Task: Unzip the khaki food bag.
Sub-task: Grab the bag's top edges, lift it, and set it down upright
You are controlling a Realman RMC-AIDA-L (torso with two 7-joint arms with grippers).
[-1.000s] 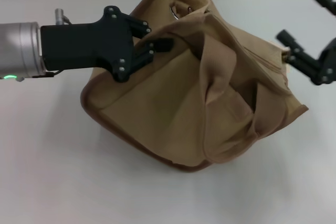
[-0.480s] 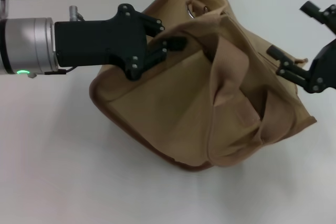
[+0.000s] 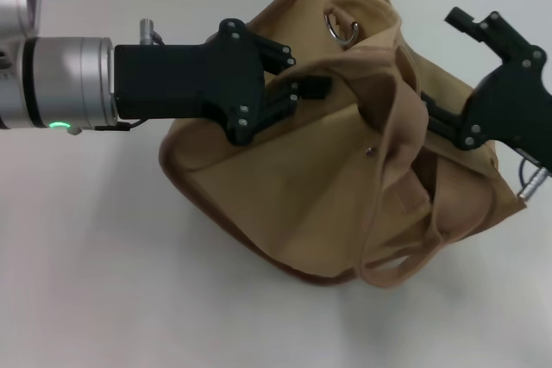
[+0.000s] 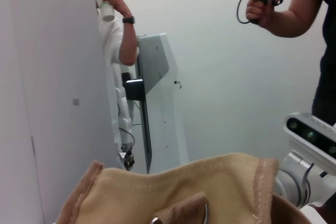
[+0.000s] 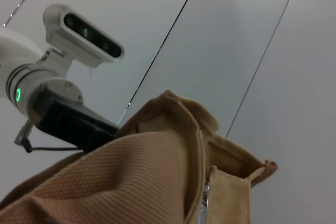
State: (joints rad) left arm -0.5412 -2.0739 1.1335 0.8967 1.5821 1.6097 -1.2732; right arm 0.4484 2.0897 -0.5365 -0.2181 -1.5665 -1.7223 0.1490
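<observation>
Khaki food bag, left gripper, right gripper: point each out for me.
khaki food bag (image 3: 285, 191): head view, on its broad front canvas panel.
left gripper (image 3: 302, 92): head view, at its fingertips on the bag's upper left edge.
right gripper (image 3: 438, 122): head view, fingertip end against the bag's right side.

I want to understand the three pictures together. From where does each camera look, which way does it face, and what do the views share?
Head view: from the robot's head, down onto the table; shows the khaki food bag, left gripper, right gripper.
Left wrist view: low at the bag's top edge, facing out into the room; shows the right arm.
Right wrist view: low beside the bag, facing upward; shows the left arm.
Shared: all three show the bag.
</observation>
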